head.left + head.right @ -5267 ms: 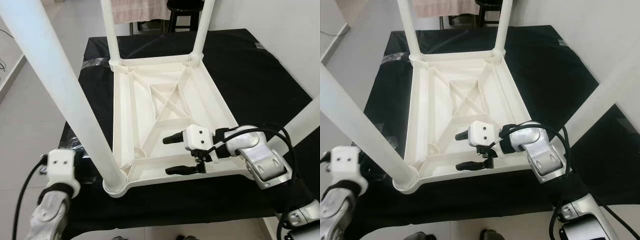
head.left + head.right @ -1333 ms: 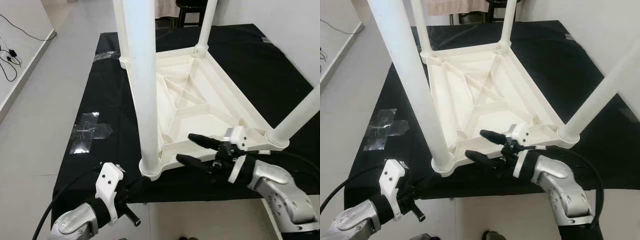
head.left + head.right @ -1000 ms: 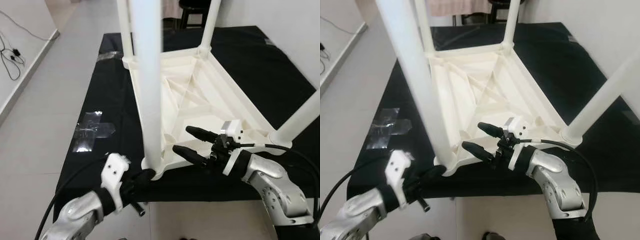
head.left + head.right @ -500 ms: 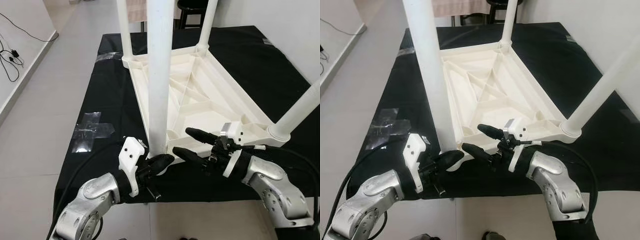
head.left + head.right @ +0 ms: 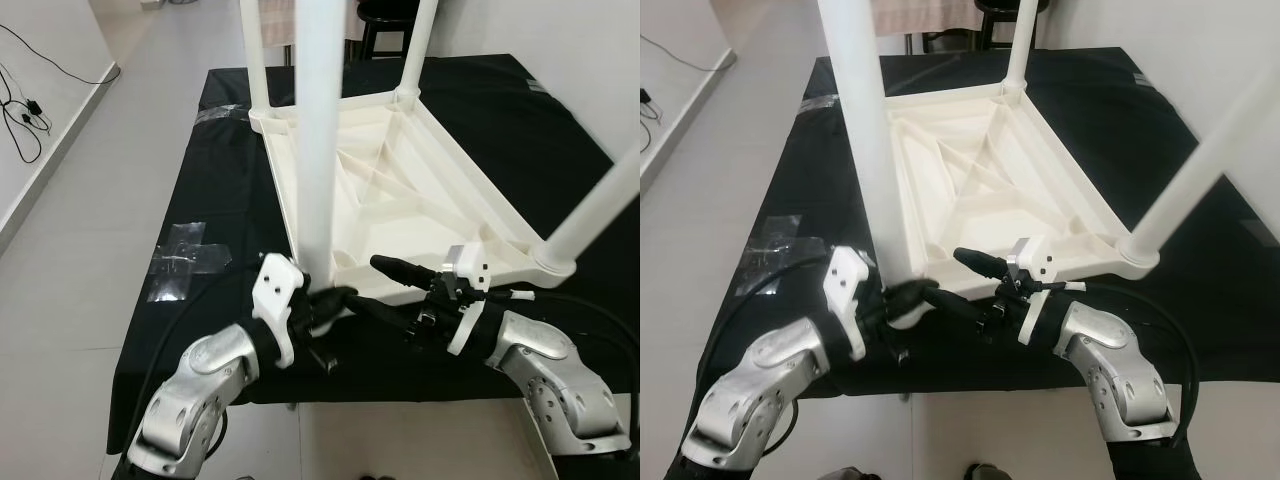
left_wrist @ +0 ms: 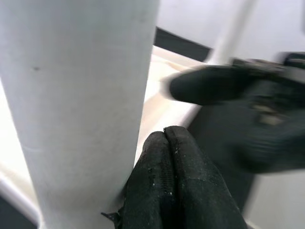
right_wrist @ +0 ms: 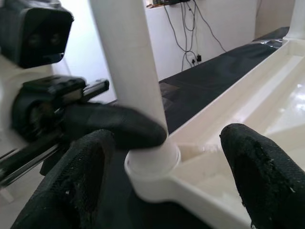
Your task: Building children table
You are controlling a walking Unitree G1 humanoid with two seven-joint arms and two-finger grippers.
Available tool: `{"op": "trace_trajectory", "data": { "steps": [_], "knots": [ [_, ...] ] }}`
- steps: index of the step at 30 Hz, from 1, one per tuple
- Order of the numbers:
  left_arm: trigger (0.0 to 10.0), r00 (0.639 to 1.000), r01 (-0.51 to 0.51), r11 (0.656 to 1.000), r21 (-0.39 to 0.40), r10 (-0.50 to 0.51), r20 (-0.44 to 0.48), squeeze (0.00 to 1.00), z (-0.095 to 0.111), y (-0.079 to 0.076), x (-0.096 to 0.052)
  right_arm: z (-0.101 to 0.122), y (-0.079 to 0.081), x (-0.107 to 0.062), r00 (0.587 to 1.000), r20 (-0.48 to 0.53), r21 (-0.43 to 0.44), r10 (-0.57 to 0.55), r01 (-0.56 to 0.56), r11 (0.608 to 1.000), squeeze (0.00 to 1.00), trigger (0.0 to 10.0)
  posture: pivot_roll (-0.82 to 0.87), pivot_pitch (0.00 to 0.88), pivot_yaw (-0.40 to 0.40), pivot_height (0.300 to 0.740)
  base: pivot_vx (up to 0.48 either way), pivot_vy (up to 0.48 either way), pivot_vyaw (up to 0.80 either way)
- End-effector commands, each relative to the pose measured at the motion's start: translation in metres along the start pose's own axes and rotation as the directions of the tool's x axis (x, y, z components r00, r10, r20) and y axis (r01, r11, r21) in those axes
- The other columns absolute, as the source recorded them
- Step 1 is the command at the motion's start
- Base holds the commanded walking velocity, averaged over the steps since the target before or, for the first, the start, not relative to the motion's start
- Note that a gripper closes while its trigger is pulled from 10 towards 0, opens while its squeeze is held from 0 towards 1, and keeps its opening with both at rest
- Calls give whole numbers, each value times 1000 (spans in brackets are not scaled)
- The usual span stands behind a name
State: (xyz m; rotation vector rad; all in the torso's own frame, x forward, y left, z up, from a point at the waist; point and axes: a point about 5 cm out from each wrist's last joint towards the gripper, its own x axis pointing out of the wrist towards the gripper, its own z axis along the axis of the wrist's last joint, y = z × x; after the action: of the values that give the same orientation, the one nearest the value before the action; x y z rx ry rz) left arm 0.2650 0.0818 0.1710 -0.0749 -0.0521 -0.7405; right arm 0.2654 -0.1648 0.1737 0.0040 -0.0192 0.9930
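The white plastic children's table (image 5: 390, 190) lies upside down on the black-covered worktop (image 5: 215, 190), its ribbed underside facing up and its four legs standing in the corner sockets. The near-left leg (image 5: 320, 130) rises from the corner socket (image 7: 151, 164) at the worktop's front edge, close in front of the robot; the near-right leg (image 5: 600, 205) slants up from its own corner, and the two far legs stand at the back.

The left gripper (image 5: 902, 297) is at the foot of the near-left leg, its black fingers pressed together with nothing between them; in the left wrist view the fingers (image 6: 174, 183) lie right against the side of the leg just above the socket. The right gripper (image 5: 365, 285) comes at the same corner from the other side with its fingers spread wide, one above the table's front rim and one below it, closing on nothing yet.

With all legs standing, the step in hand looks like turning the table on the worktop by pushing this leg sideways. The next move probably calls for the right gripper to stay open while the left pushes the leg to the left, swinging the table round square to the robot. After that, the table has to be turned upright.

Pieces of clear tape (image 5: 180, 262) are stuck to the cloth at the left, and a dark stool (image 5: 385, 12) stands beyond the worktop.
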Motion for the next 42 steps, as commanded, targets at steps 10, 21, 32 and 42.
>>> {"op": "trace_trajectory", "data": {
  "steps": [10,21,32,42],
  "knots": [
    [10000,952,-305,951,57,304,21,0,2,28,-23,-7,1,-1,1000,-15,17,16,-16,1000,0,10000,-2,129,8,740,0,0,0],
    [10000,755,-648,744,165,656,3,0,-8,53,-67,-7,-3,-2,999,-31,10,17,-17,1000,0,10000,16,136,2,740,0,0,0],
    [10000,798,-596,791,139,603,-8,0,-10,52,-60,-11,-3,-1,999,-52,-3,4,-4,1000,0,10000,14,139,3,740,0,0,0],
    [10000,951,-307,951,26,307,-23,0,-10,14,-40,-9,-19,-7,995,-71,-44,-64,61,997,0,10000,14,141,1,740,0,0,0]
  ]
}}
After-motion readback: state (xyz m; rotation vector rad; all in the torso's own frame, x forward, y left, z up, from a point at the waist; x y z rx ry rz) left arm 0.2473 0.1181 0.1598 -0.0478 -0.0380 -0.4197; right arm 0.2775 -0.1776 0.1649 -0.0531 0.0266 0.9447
